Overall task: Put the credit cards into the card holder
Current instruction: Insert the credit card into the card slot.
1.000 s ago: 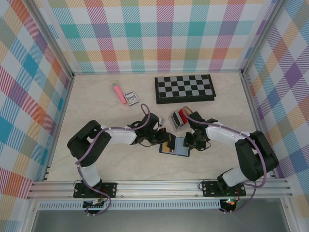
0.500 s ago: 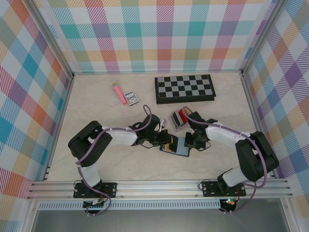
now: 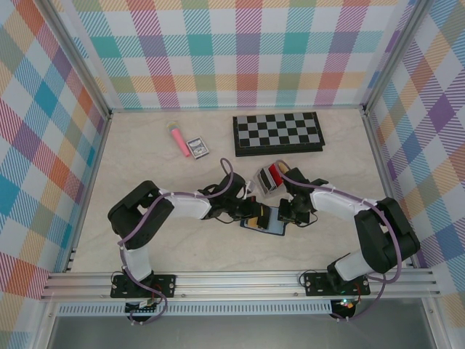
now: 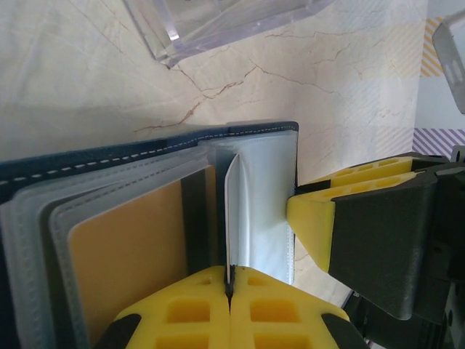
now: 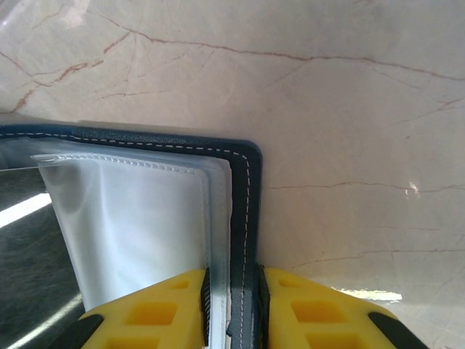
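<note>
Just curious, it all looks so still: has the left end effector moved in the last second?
Yes: the left end effector slid right toward the wallet, judged against the chessboard.

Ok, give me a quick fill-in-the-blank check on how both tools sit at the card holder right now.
1. The right tool is ____ on the navy edge of the card holder.
2. The left tool pinches a thin black card that stands ____ out of the holder.
3. The checkered board lying by the back wall is a ____.
Missing words: partly open; upright; chessboard.
</note>
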Available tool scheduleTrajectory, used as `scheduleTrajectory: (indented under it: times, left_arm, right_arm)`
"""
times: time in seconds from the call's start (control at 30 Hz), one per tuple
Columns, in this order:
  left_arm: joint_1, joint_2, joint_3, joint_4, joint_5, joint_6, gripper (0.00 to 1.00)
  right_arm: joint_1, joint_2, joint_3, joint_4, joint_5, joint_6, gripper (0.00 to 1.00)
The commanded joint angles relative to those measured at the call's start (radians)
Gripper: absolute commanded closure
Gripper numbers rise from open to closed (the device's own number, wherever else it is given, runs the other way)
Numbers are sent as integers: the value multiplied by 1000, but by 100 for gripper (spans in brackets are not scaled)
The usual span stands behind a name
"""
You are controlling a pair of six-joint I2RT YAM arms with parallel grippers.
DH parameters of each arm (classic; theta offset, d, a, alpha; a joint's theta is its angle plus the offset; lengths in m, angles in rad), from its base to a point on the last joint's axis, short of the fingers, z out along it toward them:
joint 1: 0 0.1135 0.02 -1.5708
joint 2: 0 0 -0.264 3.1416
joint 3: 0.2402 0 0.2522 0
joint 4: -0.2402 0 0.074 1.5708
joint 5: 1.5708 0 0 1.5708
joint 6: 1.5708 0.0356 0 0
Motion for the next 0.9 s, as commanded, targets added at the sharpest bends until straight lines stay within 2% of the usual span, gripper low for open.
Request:
scheduleTrajectory:
  times: [0.0, 0.1, 0.27, 0.4, 0.73, 0.87]
  left_arm:
    - [-22, 36, 17, -8, -25, -8, 100]
    - [-22, 35, 14, -5, -30, -12, 100]
    - [-32, 38, 28, -15, -20, -4, 93]
    - [-60, 52, 82, -95, -41, 37, 90]
    - [-65, 11, 117, -292, -172, 98, 79]
    - [-65, 9, 128, -324, -182, 115, 81]
  right_arm:
    - [3, 7, -39, 43, -31, 19, 76]
    - [4, 8, -38, 44, -32, 21, 76]
    - [4, 6, -39, 48, -38, 27, 76]
    - [2, 3, -40, 54, -44, 37, 76]
    - [2, 1, -42, 34, -5, 47, 75]
    - [2, 3, -42, 35, -7, 47, 75]
